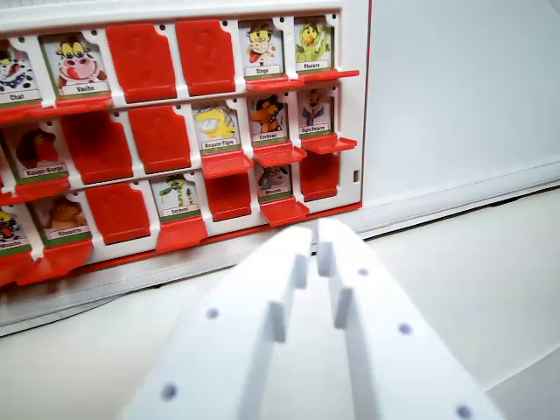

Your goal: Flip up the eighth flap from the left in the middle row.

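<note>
A white-framed game board point(352, 44) stands upright with three rows of red flaps. Some cells show animal pictures with a red ledge sticking out beneath; others are covered by flat red panels. In the middle row, from the wrist view's left, I see a picture cell point(39, 153), two red panels point(131, 140), then Requin-tigre point(216, 128), Corbeau point(268, 116) and, last on the right, Ours polaire point(315, 114) with its ledge point(328, 143). My white gripper point(313, 238) fills the bottom centre, shut with nothing in it. Its tips sit just below the bottom-row ledge point(284, 211).
The board's left part runs out of view. A white wall point(455, 87) stands to the right, with a pale strip point(455, 194) along its base. The pale tabletop point(477, 280) spreads under and to the right of the gripper.
</note>
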